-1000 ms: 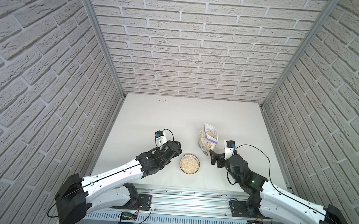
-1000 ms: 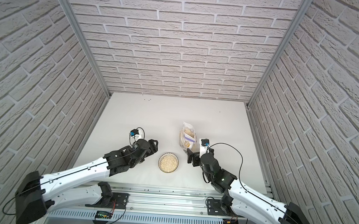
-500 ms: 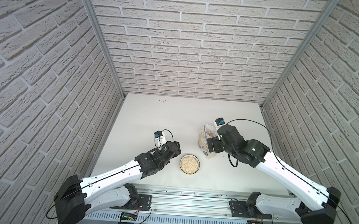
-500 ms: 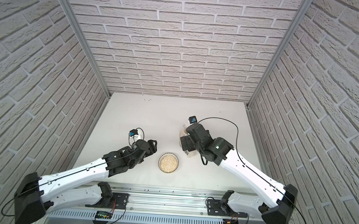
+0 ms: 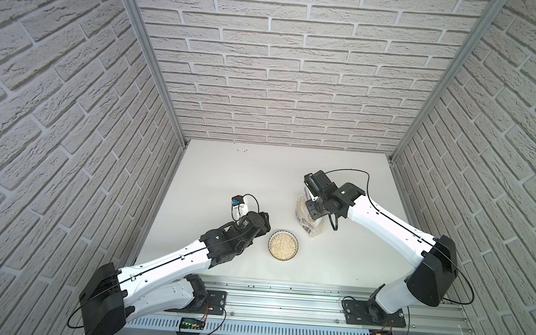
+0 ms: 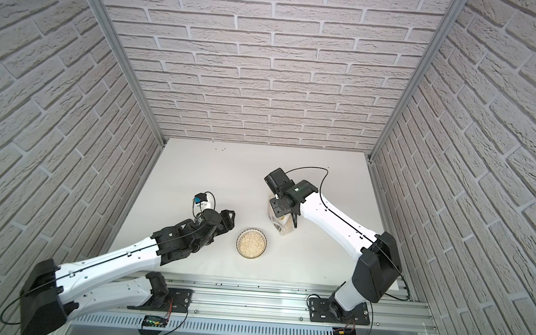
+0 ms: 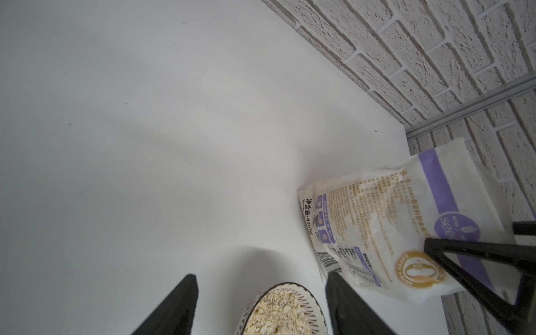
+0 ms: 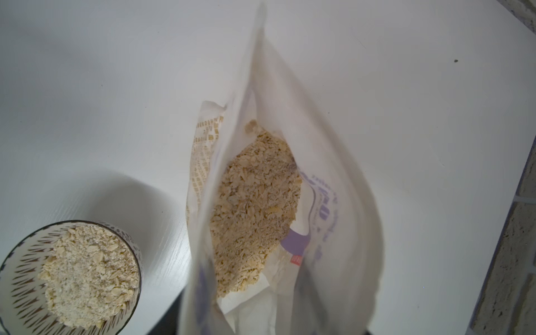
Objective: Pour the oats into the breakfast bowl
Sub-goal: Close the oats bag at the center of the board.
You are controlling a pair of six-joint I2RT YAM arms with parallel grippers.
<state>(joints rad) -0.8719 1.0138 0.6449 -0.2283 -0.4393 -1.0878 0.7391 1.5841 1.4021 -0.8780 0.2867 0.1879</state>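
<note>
- Standing right of centre on the white worktop: clear crinkly plastic pouch with a white-and-purple label, mouth open upward, pale beige oat flakes heaped in its bottom.
- Directly over that pouch, at its top edge: right end effector. In the left wrist view, black fingers on either side of the upper part, one in front, one behind.
- Cannot tell whether clamped on the plastic or merely straddling it.
- Just left of the pouch and nearer, apart from it: small round white bowl with dark spoke pattern and dark rim, filled with the same flakes.
- Well above the table at the bowl's left side, close but not touching in both top views: left end effector, spread wide, holding nothing. Bowl's rim seen between the two fingers in the left wrist view.
</note>
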